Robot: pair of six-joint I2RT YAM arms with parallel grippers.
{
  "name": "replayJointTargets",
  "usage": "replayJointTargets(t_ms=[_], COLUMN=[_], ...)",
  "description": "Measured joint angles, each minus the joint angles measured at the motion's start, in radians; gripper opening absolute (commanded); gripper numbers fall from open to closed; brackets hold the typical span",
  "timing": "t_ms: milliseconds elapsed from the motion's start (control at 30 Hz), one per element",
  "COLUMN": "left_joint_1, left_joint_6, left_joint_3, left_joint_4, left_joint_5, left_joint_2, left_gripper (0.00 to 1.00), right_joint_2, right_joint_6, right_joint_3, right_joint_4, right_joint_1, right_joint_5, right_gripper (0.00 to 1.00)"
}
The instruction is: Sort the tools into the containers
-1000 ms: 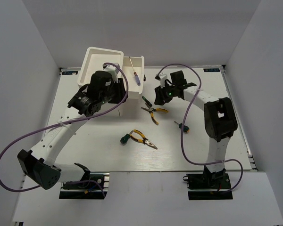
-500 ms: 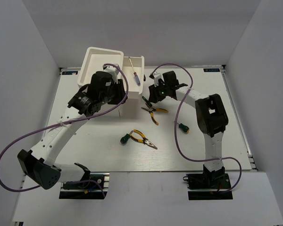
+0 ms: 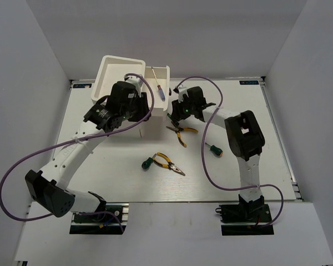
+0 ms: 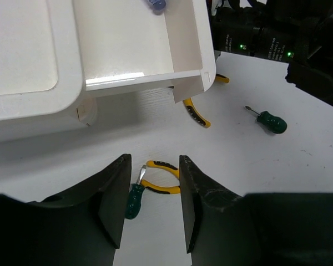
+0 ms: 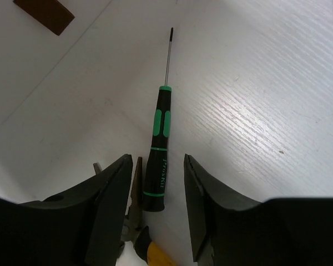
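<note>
Black-handled screwdriver (image 5: 158, 149) lies by the box wall (image 5: 22, 66) between parted right jaws; left jaws parted.

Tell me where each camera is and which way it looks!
Top: above and behind the robot, looking down on the table; the left arm and right arm show.
Left wrist: on the left arm, looking down past the open left pincer at the drawer, pliers and a green screwdriver.
Right wrist: on the right arm, looking down through the open right pincer at a thin screwdriver.
Shared: top and left wrist both see the drawer, those pliers and that green screwdriver.
</note>
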Motion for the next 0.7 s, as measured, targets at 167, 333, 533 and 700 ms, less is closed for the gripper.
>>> replayJointTargets(t_ms=[167,333,533,700], left_joint_1=[0.0,0.0,0.0,0.0], left_joint_6=[-0.005,-0.007,-0.007,-0.007], left_joint_3=[0.0,0.002,0.016,0.016], left_joint_4=[-0.007,-0.008,-0.009,-0.009], left_joint_5=[0.0,0.0,0.0,-0.005], left_joint_2=[0.005,0.006,0.018,0.019], left_gripper=[0.5,0.5,0.5,0.5], right_joint_2=[0.008,0.015,0.016,0.016], right_joint_6=[0.0,-0.015,-0.051,-0.097], right_joint_3=[-0.043,-0.073,-0.081,-0.081], right_joint_4=[0.038,0.073,0.096,0.092], right_joint_1=[0.011,0.023,0.037,0.046], right_joint_5=[0.038,0.086,0.144,0.194], right_gripper=[0.48,0.47,0.41,0.3])
